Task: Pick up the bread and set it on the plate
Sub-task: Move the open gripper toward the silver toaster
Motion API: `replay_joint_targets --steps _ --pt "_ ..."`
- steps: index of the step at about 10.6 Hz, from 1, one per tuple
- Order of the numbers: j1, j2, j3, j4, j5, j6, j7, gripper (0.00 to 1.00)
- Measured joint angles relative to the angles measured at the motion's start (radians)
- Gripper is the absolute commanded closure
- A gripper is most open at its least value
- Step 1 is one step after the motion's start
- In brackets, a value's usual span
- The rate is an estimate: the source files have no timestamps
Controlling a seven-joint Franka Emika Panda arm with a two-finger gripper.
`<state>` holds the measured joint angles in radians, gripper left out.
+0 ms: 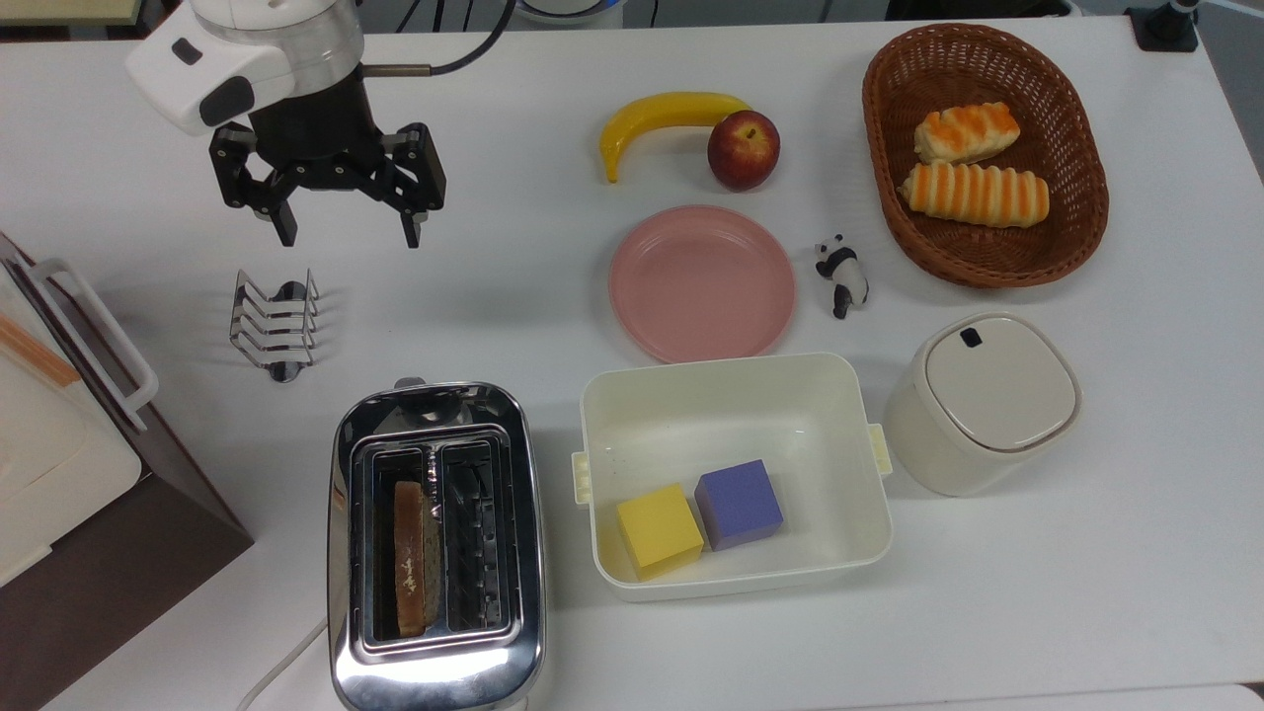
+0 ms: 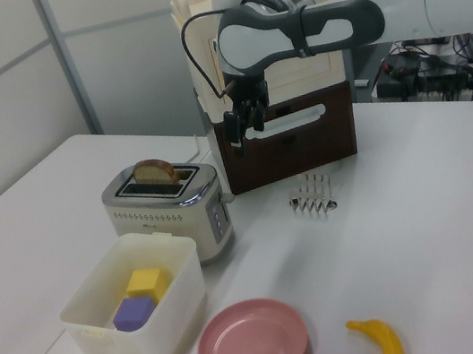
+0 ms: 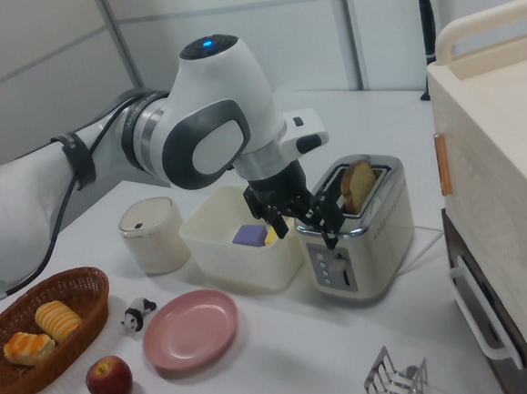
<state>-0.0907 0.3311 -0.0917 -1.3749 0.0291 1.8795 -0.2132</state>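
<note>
The claw (image 1: 344,235) hangs above the white counter (image 1: 513,286) with its two black fingers spread wide and nothing between them; in the top view it sits near the counter's far-left corner, just beyond the wire toast rack (image 1: 275,324). In the left view the claw (image 2: 245,135) is dark against the brown cabinet (image 2: 289,136) behind it, so its fingertips are hard to pick out there, and in the right view the claw (image 3: 307,225) overlaps the front of the toaster (image 3: 358,235). The bread (image 1: 409,558) stands on edge in the left slot of the chrome toaster (image 1: 434,543), near the counter's front edge in the top view; only its thin top edge shows from above, the rest sunk in the slot. In the left view the bread (image 2: 156,170) pokes out of the toaster as a rounded brown crust, and in the right view the bread (image 3: 357,184) shows its speckled face, lower half hidden. The pink plate (image 1: 701,283) lies bare near the counter's middle, well apart from the toaster, just behind the white tub (image 1: 733,474) holding a yellow block (image 1: 659,529) and a purple block (image 1: 739,504). The cabinet at the counter's left edge is cut off by the frame in the top view.
</note>
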Motion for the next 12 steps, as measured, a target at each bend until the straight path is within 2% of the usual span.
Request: replay_joint_targets --steps 7,9,12 --pt "0.003 0.000 0.007 -0.001 0.001 0.000 -0.007 0.00" --pt "0.003 0.004 0.007 -0.003 0.002 0.066 -0.006 0.00" --pt "0.003 0.023 0.009 -0.005 0.057 0.174 -0.003 0.00"
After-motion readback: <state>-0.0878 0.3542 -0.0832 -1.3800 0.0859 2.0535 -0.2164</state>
